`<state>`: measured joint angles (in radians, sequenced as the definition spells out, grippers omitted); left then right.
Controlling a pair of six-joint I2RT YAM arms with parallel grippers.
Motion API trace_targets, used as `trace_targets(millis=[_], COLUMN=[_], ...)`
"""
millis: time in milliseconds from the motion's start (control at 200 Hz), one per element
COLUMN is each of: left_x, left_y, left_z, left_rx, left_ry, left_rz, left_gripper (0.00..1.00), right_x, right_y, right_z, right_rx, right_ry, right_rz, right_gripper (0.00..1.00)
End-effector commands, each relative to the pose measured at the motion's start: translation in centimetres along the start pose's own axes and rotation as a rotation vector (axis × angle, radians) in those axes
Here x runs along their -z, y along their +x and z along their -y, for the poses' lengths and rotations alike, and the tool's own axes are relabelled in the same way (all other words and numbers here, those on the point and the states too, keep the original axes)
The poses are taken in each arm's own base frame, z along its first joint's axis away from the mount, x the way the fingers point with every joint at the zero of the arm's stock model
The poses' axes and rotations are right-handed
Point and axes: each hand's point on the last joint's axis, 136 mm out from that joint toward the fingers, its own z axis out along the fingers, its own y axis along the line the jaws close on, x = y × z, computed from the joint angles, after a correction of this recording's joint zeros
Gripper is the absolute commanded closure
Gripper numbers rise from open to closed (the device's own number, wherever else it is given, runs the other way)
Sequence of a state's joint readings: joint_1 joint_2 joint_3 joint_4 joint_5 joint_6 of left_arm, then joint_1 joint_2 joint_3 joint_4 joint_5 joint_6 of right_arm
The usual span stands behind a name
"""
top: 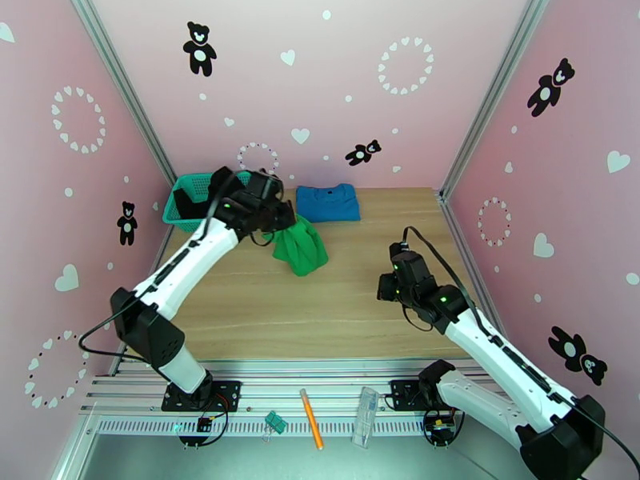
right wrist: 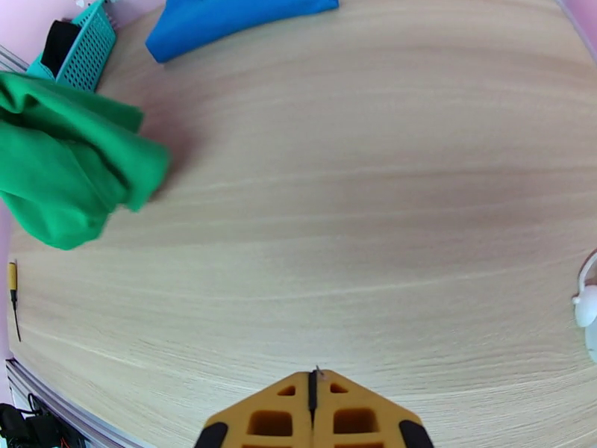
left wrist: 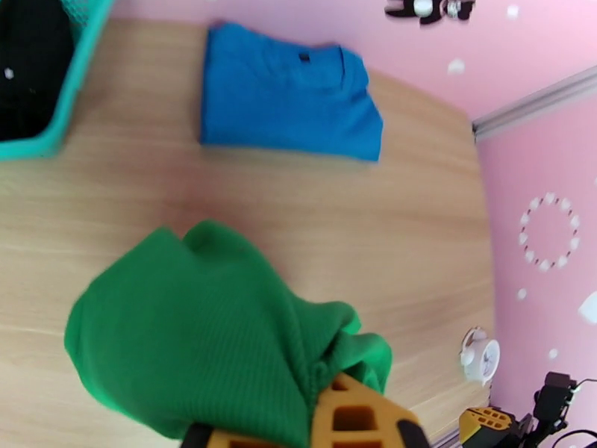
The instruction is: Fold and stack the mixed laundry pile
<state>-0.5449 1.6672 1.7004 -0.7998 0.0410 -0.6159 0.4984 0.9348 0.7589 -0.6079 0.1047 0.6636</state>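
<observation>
white arms (top: 192,262) with black joints (top: 156,334), orange fingers (right wrist: 380,408).

The top camera sits high at the near side, facing the back wall (top: 320,90) and covering the whole tabletop (top: 336,314). The left wrist camera looks from close over the green garment (left wrist: 186,322) toward the blue shirt (left wrist: 287,95). The right wrist camera looks low across the tabletop. All three views share both garments.

Bright even light, soft shadows, fisheye edges

Blue shirt (top: 327,203) folded flat, far edge of table (top: 320,314); green garm. (top: 301,246) bunched, hanging; blk garm. (left wrist: 30,69) in basket (top: 170,214).
</observation>
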Motion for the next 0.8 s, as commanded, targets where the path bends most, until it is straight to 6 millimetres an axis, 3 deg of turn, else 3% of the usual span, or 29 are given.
trace_targets(millis=[0,220,300,365,440,511,606,796], left_x=[2.2,6.1,6.7,6.8,7.0,7.4,8.1,9.3], left_y=[-2.3,0.1,1.6,2.5,2.9,2.7,2.2,1.5], left_z=[2.1,1.8,1.2,0.7,-0.1,-0.9,-0.8,-0.4], left_rx=[0.030,0.118,0.174,0.233,0.276,0.291,0.306,0.335], left_ry=[0.035,-0.032,-0.028,0.001,0.006,-0.017,-0.013,0.013], left_rz=[0.127,0.142,0.150,0.159,0.181,0.206,0.233,0.258], left_gripper=[1.00,1.00,1.00,1.00,1.00,1.00,1.00,1.00], right_x=[0.1,-1.8,-2.9,-3.6,-4.3,-4.4,-4.4,-4.7], right_y=[0.0,0.5,0.8,0.9,1.4,2.1,3.3,4.5], right_z=[-0.7,-3.0,-5.1,-8.1,-11.5,-14.3,-17.5,-21.7], right_rx=[-0.009,-0.025,-0.043,-0.046,-0.046,-0.027,0.010,0.024], right_ry=[-0.043,-0.162,-0.272,-0.420,-0.561,-0.651,-0.738,-0.856], right_rz=[0.020,-0.012,-0.032,-0.055,-0.087,-0.099,-0.111,-0.105], right_gripper=[1.00,1.00,1.00,1.00,0.77,0.47,0.22,0.15])
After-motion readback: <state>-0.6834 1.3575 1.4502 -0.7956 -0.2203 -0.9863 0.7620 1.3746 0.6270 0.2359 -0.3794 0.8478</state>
